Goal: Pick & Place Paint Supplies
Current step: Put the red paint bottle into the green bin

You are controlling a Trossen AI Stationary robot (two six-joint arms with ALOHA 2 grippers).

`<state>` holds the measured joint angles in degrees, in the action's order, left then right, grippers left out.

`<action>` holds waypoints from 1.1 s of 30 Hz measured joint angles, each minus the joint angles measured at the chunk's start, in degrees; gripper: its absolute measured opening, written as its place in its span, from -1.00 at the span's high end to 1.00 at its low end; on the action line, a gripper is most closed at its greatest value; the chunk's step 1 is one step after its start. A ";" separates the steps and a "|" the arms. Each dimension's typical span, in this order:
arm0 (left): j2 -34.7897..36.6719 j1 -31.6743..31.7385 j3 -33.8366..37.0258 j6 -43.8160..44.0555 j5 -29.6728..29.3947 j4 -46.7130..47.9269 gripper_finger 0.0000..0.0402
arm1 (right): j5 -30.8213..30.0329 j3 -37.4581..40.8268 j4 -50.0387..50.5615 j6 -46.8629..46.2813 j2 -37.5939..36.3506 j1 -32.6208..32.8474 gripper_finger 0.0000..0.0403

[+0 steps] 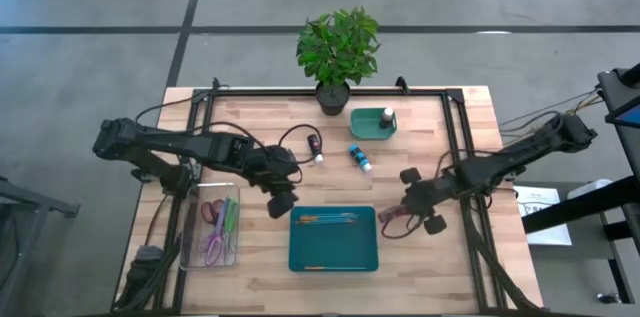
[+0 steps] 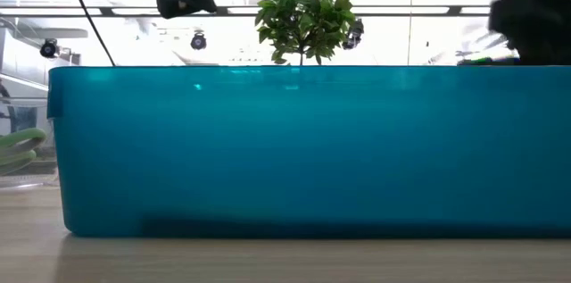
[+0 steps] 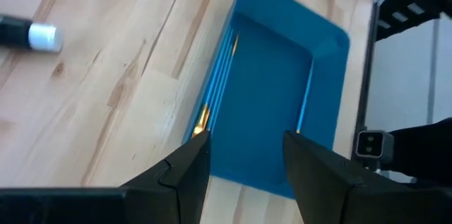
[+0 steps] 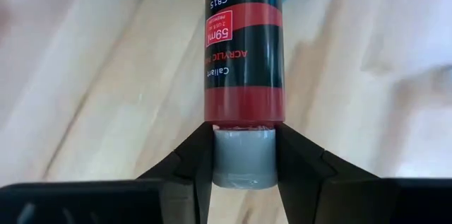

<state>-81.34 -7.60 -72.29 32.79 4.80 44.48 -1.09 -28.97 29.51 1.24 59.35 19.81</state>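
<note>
A teal tray (image 1: 333, 257) lies near the table's front edge. Thin brushes (image 3: 215, 83) lie inside it along its long walls. My left gripper (image 3: 244, 157) hangs open above the tray's left end, with nothing between its fingers. Just right of the tray, my right gripper (image 1: 400, 219) is shut on a dark red paint bottle (image 4: 244, 40). A blue bottle (image 1: 360, 157) and a black bottle with a white cap (image 1: 316, 147) lie on the wood farther back. Another white-capped bottle (image 1: 386, 117) stands in a small green dish (image 1: 366, 125). My right gripper pinches the dark red bottle's pale cap (image 4: 244, 157) between its two fingers, one on each side. The fingers slant down from the table's right side and run in line with the bottle. The bottle's body sticks out past the fingertips toward the tray, over the wood.
A potted plant (image 1: 337, 52) stands at the middle of the far edge. A clear container (image 1: 215, 222) with purple and green items lies left of the tray. A black frame (image 1: 455, 147) runs around the tabletop. Bare wood shows between the tray and the loose bottles.
</note>
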 joint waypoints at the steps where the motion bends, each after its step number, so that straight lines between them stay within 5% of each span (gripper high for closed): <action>1: 0.00 0.00 -0.01 -0.37 0.00 -0.72 0.09 | -1.15 -0.68 -0.07 -0.78 -1.21 -0.07 0.46; 10: 0.00 -0.21 0.00 -16.41 -1.77 -18.84 0.09 | -9.90 -9.76 -4.13 -8.49 -8.36 -0.52 0.46; 21: 0.00 -0.24 -0.03 -35.66 -13.70 -35.34 0.09 | -14.57 -25.32 -4.52 -9.87 -1.34 -2.49 0.46; 33: 0.02 -0.42 -3.61 -37.79 -12.47 -31.36 -0.01 | -12.77 -33.82 -2.11 -5.40 9.54 -5.90 0.46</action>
<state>-81.32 -8.01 -75.90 -5.00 -7.67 13.12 -13.87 -62.79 27.40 -4.16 68.88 13.92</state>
